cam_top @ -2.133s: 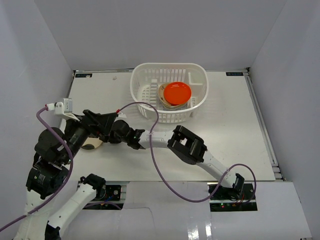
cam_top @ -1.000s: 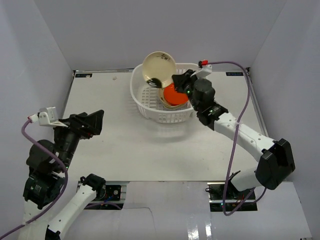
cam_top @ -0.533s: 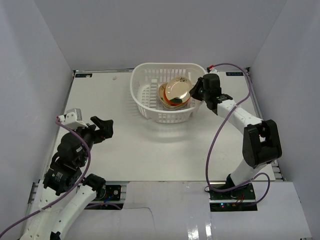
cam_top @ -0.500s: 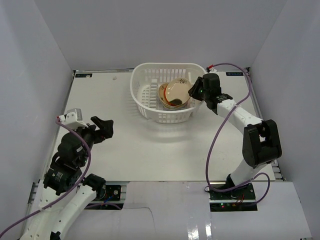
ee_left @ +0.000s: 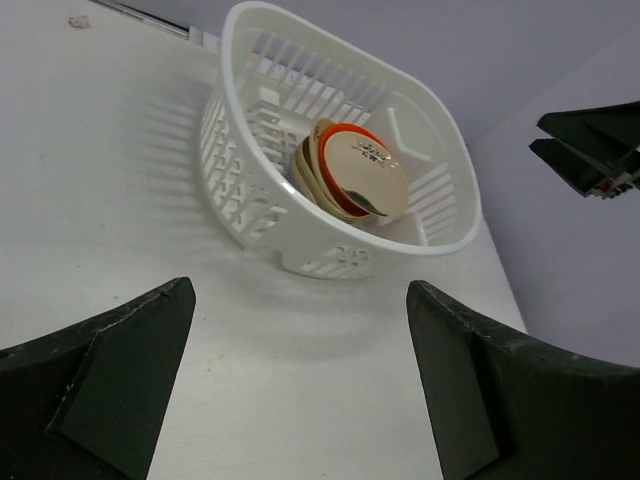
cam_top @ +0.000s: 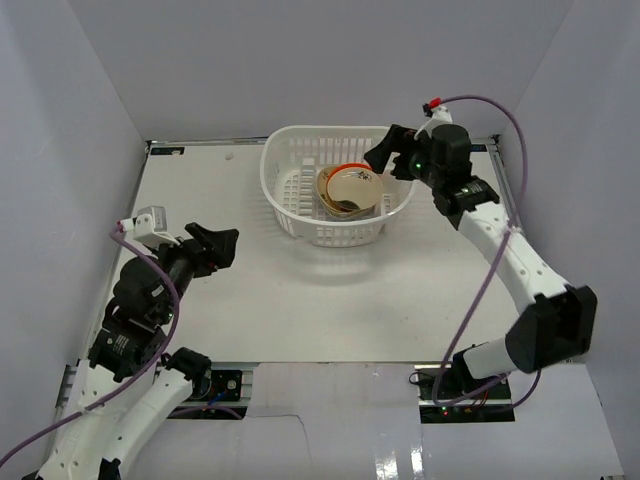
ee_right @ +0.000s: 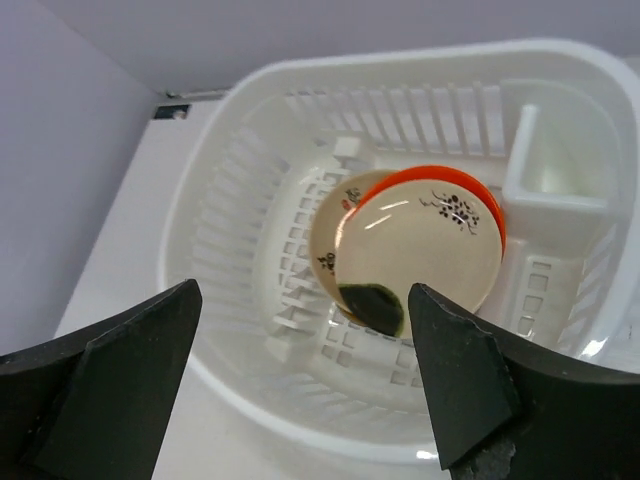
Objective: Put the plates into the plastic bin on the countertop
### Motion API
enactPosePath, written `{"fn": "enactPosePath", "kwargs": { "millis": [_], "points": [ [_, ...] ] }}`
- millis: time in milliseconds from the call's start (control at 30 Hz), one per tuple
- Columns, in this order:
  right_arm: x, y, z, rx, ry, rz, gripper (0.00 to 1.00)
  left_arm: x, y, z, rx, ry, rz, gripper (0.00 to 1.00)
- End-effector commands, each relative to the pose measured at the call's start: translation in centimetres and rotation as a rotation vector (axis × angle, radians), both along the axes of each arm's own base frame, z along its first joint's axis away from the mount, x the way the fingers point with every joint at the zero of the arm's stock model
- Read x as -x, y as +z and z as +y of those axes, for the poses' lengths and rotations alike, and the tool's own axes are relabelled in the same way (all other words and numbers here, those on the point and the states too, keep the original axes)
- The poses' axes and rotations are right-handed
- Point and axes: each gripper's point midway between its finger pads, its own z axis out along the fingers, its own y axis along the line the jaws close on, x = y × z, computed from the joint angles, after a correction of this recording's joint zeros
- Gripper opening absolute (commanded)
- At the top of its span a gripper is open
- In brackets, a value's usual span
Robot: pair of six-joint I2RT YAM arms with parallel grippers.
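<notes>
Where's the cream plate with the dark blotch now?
The cream plate tops the stack inside the bin, over the red-orange plate, at the far middle of the countertop in the top view.

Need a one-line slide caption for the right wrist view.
Open right gripper above the plastic bin, cream plate lying on the red-orange plate.

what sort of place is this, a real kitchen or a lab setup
Most likely a robot test cell, not a kitchen: a white tabletop boxed in by plain walls, a left arm and right arm bolted at its near edge, and one basket of plates.
</notes>
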Motion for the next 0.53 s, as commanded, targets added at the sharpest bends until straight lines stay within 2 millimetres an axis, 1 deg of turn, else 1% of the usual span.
{"fn": "enactPosePath", "kwargs": {
  "millis": [0, 33, 67, 100, 133, 167, 200, 233, 267, 300, 333, 400, 433, 467, 500],
  "points": [
    [5.2, 7.6, -1.3, -0.031, 0.061, -0.221, 0.9, 0.0, 4.0, -1.8, 0.085, -0.086, -0.089, 0.98],
    [6.5, 8.0, -1.7, -0.037, 0.065, -0.245, 0.9, 0.2, 4.7, -2.3, 0.094, -0.113, -0.104, 0.98],
    [9.2, 10.4, -2.6, -0.067, 0.072, -0.321, 0.9, 0.3, 5.3, -2.4, 0.098, -0.125, -0.115, 0.98],
    [10.3, 10.6, -3.1, -0.074, 0.067, -0.349, 0.9, 0.6, 6.7, -2.5, 0.107, -0.137, -0.144, 0.98],
    [12.7, 10.7, -4.3, -0.081, 0.054, -0.386, 0.9, 0.7, 7.4, -2.7, 0.108, -0.15, -0.159, 0.98],
    [13.5, 10.7, -5.3, -0.078, 0.015, -0.405, 0.9, 0.9, 8.2, -2.7, 0.11, -0.155, -0.178, 0.98],
    [14.3, 9.9, -6.3, -0.06, -0.014, -0.394, 0.9, 1.2, 8.9, -2.6, 0.111, -0.158, -0.197, 0.98],
    [16.1, 9.8, -7.6, -0.058, -0.05, -0.424, 0.9, 1.7, 10.3, -2.3, 0.119, -0.158, -0.231, 0.98],
    [16.4, 9.5, -9.6, -0.038, -0.143, -0.429, 0.9, 2.0, 10.9, -2.1, 0.114, -0.158, -0.251, 0.98],
    [17.0, 9.2, -10.4, -0.032, -0.17, -0.431, 0.9, 2.4, 11.4, -1.9, 0.116, -0.158, -0.271, 0.98],
    [18.6, 9.0, -11.3, -0.034, -0.191, -0.448, 0.9, 2.9, 11.9, -1.6, 0.122, -0.156, -0.293, 0.98],
    [19.8, 8.7, -12.2, -0.022, -0.208, -0.473, 0.9, 3.5, 12.0, -1.5, 0.12, -0.165, -0.321, 0.98],
    [20.9, 9.1, -12.6, -0.033, -0.209, -0.505, 0.9, 3.4, 11.2, -1.6, 0.11, -0.171, -0.314, 0.98],
    [21.1, 8.8, -12.8, -0.027, -0.213, -0.508, 0.9, 3.9, 11.1, -1.4, 0.104, -0.173, -0.327, 0.98],
    [21.6, 9.0, -13.1, -0.024, -0.215, -0.524, 0.9, 3.9, 10.1, -1.5, 0.093, -0.178, -0.311, 0.98]
  ]
}}
